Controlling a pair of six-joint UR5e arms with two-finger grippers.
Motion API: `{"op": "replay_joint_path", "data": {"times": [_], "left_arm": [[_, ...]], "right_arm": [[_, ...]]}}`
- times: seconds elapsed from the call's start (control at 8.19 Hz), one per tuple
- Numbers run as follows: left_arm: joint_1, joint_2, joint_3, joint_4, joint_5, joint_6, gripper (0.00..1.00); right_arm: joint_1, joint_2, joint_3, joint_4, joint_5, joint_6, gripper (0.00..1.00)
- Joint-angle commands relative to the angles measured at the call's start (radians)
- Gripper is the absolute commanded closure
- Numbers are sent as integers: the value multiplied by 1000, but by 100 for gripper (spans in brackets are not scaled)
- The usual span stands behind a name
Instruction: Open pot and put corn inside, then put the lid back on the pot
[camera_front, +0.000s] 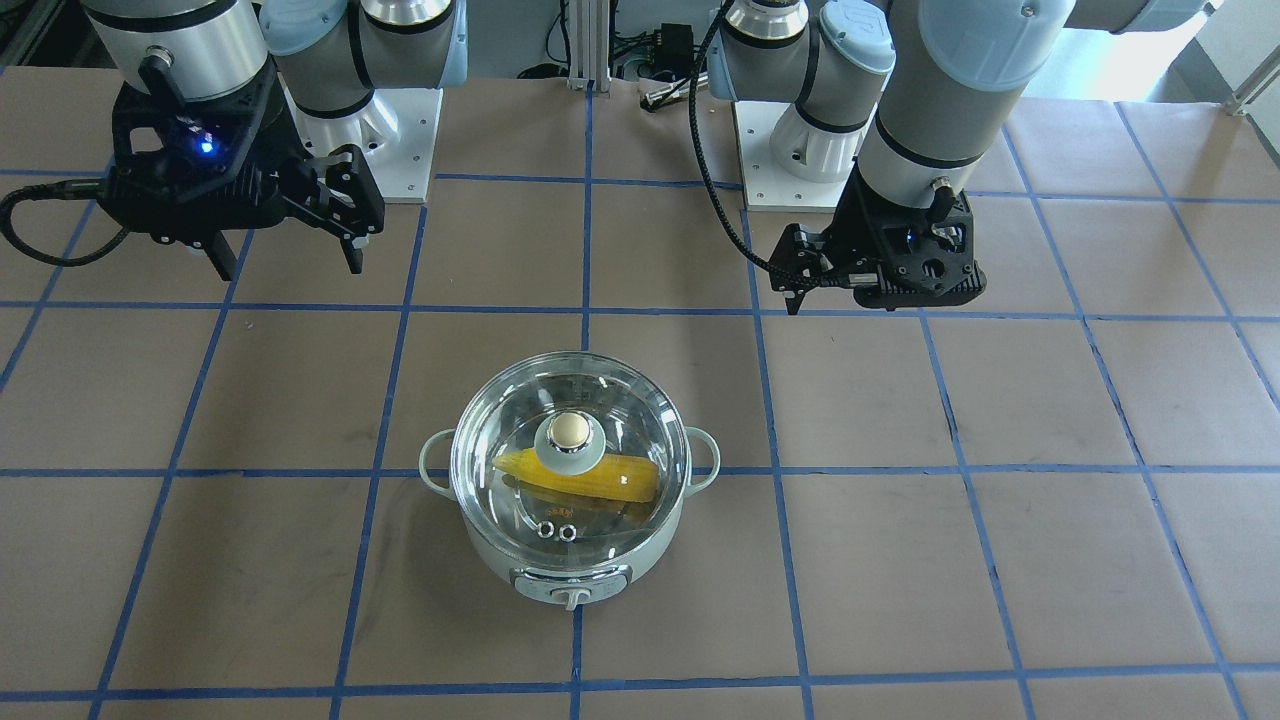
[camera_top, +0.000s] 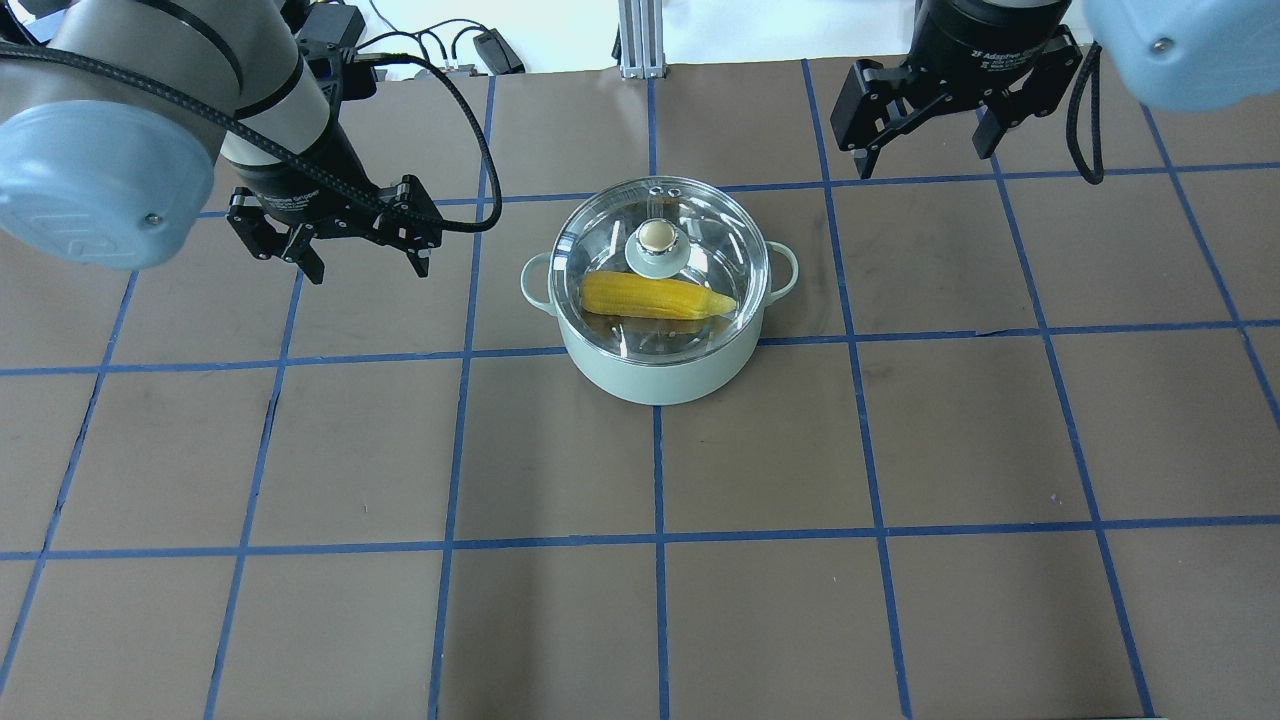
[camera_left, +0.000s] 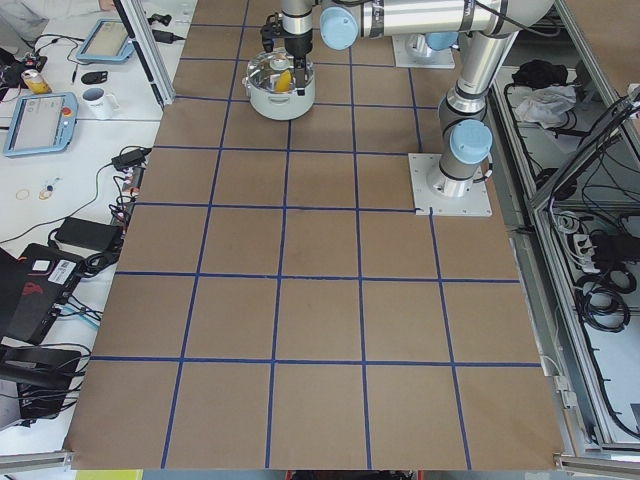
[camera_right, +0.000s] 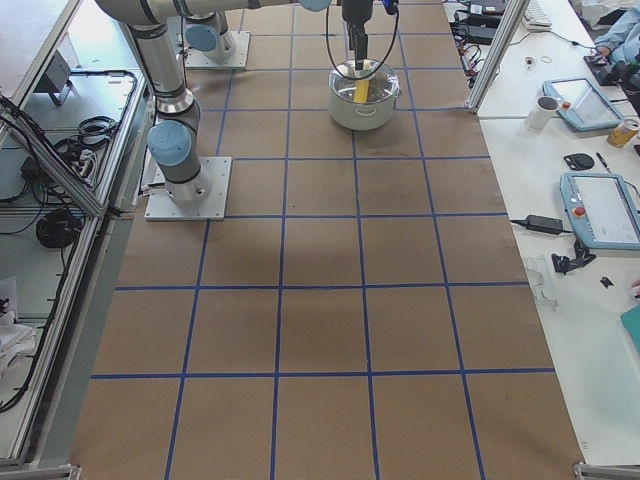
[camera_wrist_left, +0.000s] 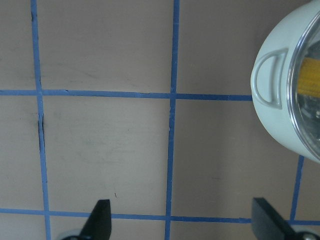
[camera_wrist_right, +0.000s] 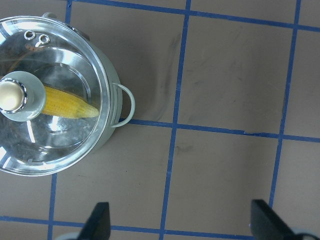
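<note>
Black fingertips (camera_wrist_right: 100, 220) of the right tool (camera_wrist_right: 182, 222) are seen spread wide at the bottom edge of its wrist view, with nothing held between them. The left tool (camera_wrist_left: 184, 220) is likewise seen wide open and empty. Both are held above the surface (camera_top: 900, 430), well apart from the pot (camera_top: 655, 375). In the overhead view the left tool is placed at about 9 o'clock of the pot and the right tool at about 2 o'clock. The corn (camera_top: 655, 297) is seen lying inside the pot, its pointed end turned toward 3 o'clock. The lid (camera_top: 700, 240) is set on the pot and appears fully seated, though the rim contact cannot be checked closely. Its knob (camera_top: 656, 236) is centred.
</note>
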Motion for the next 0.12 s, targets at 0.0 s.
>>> {"op": "replay_joint_path", "data": {"times": [0.0], "left_arm": [[0, 0, 0, -1, 0, 1, 0]], "right_arm": [[0, 1, 0, -2, -2, 1, 0]]}}
